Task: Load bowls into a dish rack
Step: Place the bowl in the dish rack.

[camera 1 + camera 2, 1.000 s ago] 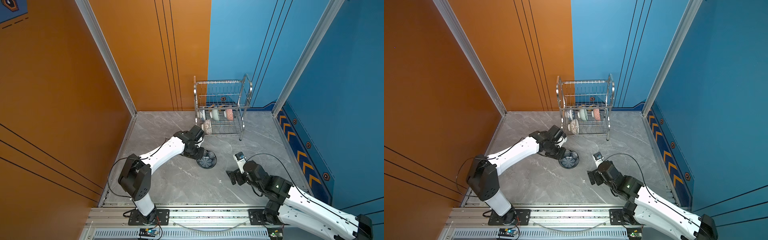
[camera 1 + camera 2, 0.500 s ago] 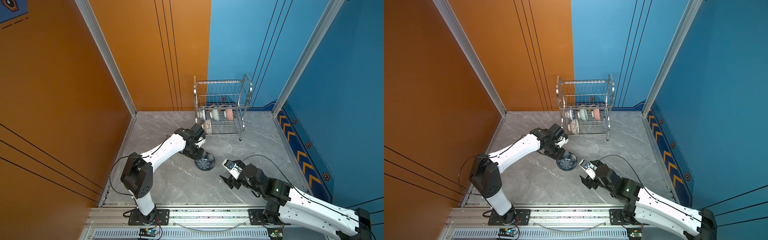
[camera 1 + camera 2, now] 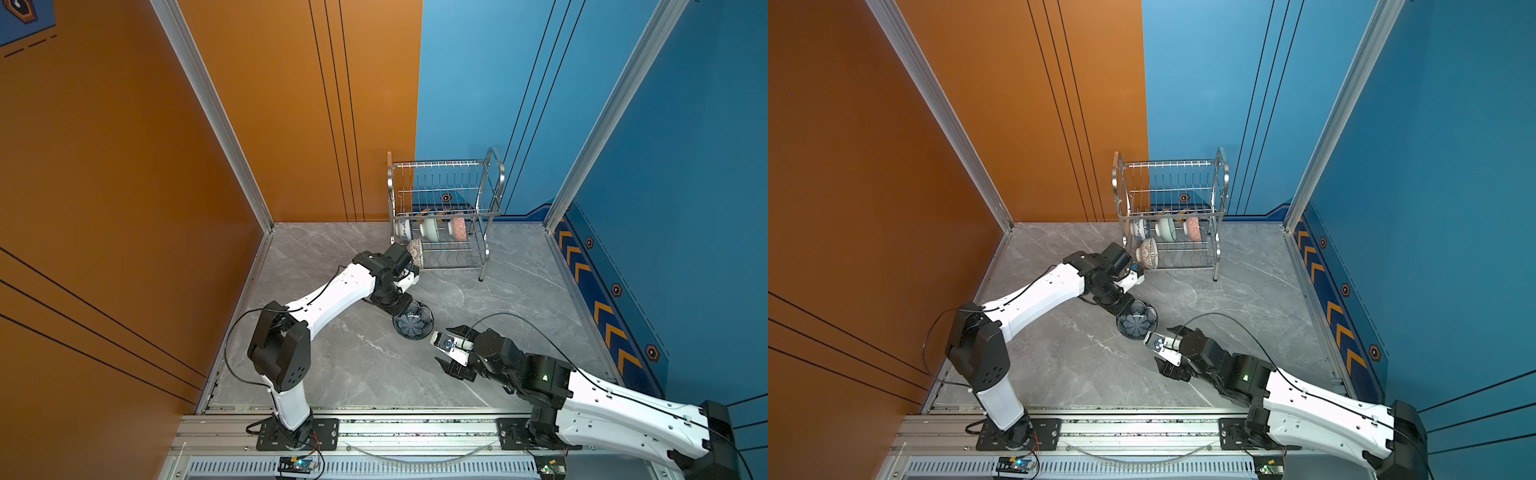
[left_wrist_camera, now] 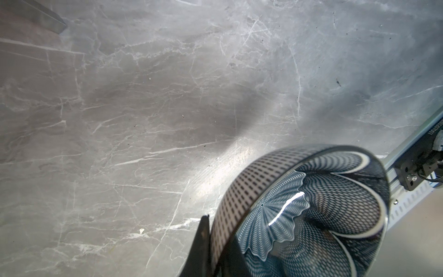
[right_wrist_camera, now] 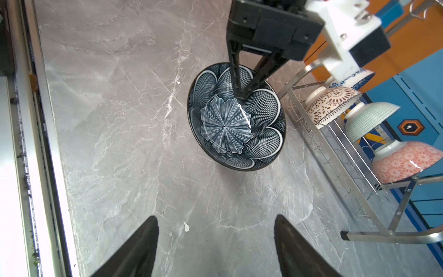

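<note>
One grey marble tabletop (image 3: 353, 357), orange-and-blue walls (image 3: 270, 83)

My left arm (image 3: 332, 293) is wearing smooth white shells along its long links, with chunky black housings (image 3: 278, 353) capping the joints, and a thin black cable (image 3: 226, 353) is looping out beside it. My right arm (image 3: 623, 411) is showing the same white-and-black build; a small green light (image 3: 544, 377) is glowing on its black housing, and a longer cable (image 3: 505, 314) is arching over its back. Flat black base plates (image 3: 324, 432) are anchoring both. On my right gripper (image 5: 215, 216), the fingers (image 5: 141, 249) are tapering to dark, pointed tips.
</note>
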`<action>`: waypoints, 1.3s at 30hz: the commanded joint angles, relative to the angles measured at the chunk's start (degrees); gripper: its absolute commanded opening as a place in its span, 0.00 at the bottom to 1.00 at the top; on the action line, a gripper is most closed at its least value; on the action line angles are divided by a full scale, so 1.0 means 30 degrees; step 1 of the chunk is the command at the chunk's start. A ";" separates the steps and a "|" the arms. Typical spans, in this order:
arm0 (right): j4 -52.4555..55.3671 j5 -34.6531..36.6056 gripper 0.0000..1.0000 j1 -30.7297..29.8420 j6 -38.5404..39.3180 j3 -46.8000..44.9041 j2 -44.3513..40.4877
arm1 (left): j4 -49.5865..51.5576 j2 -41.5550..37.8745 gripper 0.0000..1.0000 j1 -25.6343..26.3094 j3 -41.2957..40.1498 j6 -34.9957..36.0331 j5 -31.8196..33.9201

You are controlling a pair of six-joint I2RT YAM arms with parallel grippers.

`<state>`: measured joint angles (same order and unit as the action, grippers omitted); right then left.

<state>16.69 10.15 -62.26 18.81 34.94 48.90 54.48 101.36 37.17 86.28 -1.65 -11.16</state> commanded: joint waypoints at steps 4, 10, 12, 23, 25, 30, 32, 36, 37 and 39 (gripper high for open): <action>0.1724 -0.1321 0.69 -0.0229 0.2654 0.2387 0.2265 | 0.0045 -0.0838 0.00 -0.0055 -0.0821 0.0214 -0.0208; 0.2155 -0.1730 0.64 -0.0309 0.3814 0.3599 0.4027 | -0.0164 -0.1336 0.00 -0.0608 -0.1065 0.0118 -0.0524; 0.1947 -0.1786 0.64 -0.0293 0.4034 0.3595 0.4336 | -0.0295 -0.1471 0.00 -0.0663 -0.1161 0.0112 -0.0672; 0.0902 -0.0565 0.60 -0.0386 0.5132 0.3817 0.5789 | -0.0347 -0.1487 0.00 -0.0612 -0.1235 0.0346 -0.1366; 0.0893 -0.0469 0.60 -0.0381 0.5424 0.3887 0.5904 | -0.0344 -0.1444 0.00 -0.0612 -0.1245 0.0345 -0.1371; 0.1206 -0.0674 0.59 -0.0383 0.5858 0.4179 0.6248 | -0.0339 -0.1356 0.00 -0.0590 -0.1250 0.0345 -0.1411; 0.1320 -0.0674 0.58 -0.0380 0.5958 0.4354 0.6418 | -0.0347 -0.1356 0.00 -0.0583 -0.1250 0.0345 -0.1422; 0.1351 -0.0660 0.56 -0.0385 0.6253 0.4526 0.6630 | -0.0330 -0.1305 0.00 -0.0554 -0.1249 0.0374 -0.1495; 0.1403 -0.0687 0.56 -0.0377 0.6341 0.4577 0.6707 | -0.0347 -0.1324 0.00 -0.0526 -0.1276 0.0389 -0.1516; 0.1675 -0.0798 0.55 -0.0375 0.6552 0.4809 0.6933 | -0.0347 -0.1297 0.00 -0.0495 -0.1279 0.0413 -0.1529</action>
<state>20.51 7.68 -63.07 36.80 47.05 68.69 53.63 98.59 35.31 82.91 -1.26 -13.37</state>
